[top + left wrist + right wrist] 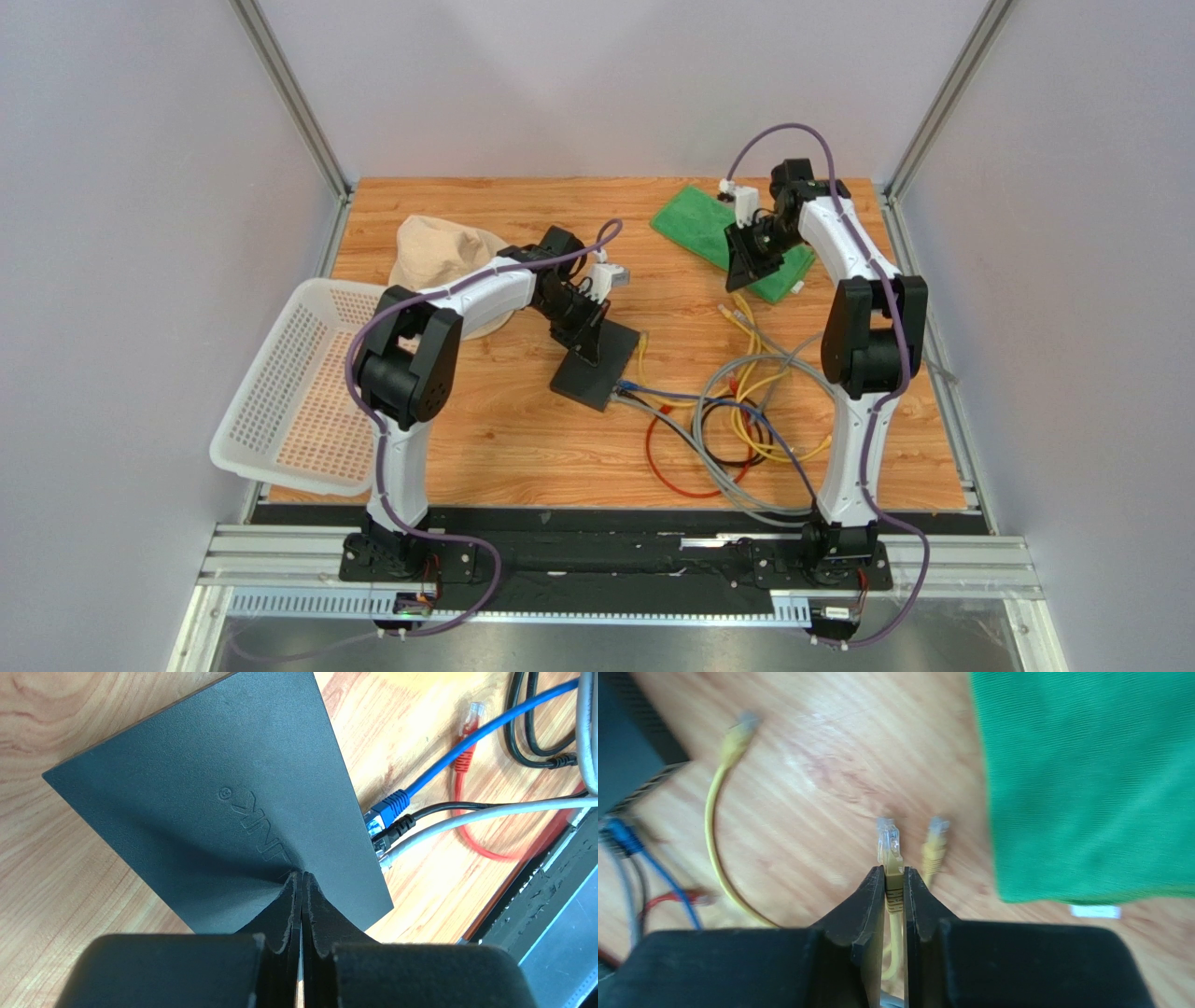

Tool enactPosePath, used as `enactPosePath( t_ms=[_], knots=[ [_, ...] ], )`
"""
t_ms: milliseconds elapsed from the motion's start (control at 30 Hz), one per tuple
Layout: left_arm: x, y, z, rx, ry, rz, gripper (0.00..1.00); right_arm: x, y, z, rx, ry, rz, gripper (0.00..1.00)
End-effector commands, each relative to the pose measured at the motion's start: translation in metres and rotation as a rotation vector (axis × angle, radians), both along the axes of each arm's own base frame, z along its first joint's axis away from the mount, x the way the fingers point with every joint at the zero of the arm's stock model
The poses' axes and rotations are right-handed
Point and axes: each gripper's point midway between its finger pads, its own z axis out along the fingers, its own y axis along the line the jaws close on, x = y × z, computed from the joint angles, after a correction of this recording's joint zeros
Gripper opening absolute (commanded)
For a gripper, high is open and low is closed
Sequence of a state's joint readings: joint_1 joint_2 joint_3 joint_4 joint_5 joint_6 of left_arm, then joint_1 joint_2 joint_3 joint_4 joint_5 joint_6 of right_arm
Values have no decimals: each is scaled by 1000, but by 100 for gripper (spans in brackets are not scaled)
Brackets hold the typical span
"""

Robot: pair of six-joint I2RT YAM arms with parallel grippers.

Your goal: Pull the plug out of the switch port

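Grained wooden table (491,448) bears flat matte-black switch (196,812); right jaws pinch yellow plug (890,847).

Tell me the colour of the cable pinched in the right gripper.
The cable is yellow; the right wrist view shows it best.

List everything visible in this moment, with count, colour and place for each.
switch: one, black, centre, under the left fingers
plugged cables: three, blue, black and grey, in the switch's ports
red cable: one, red, loose beside them
yellow cable: one, yellow, unplugged, in the right fingers
loose yellow plugs: two, yellow, on the table
green cloth: one, green, back right
beige cloth: one, beige, back left
basket: one, white, left edge
table: one, wood-brown, under everything
left fingers: black, shut, tips on the switch
right fingers: black, shut on the yellow cable
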State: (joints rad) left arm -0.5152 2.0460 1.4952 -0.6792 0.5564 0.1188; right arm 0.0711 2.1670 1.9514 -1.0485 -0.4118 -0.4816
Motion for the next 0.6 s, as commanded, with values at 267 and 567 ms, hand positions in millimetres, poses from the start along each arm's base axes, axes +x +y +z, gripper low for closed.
enactPosePath(
  t_ms=[267,567],
  knots=[
    [0,9,-21,78,-47,-38,0,66,-65,87,-336,-387,-255,49],
    [6,0,12,30,-88,-44,14,75,-80,198,-246,-653,-564,100]
  ],
)
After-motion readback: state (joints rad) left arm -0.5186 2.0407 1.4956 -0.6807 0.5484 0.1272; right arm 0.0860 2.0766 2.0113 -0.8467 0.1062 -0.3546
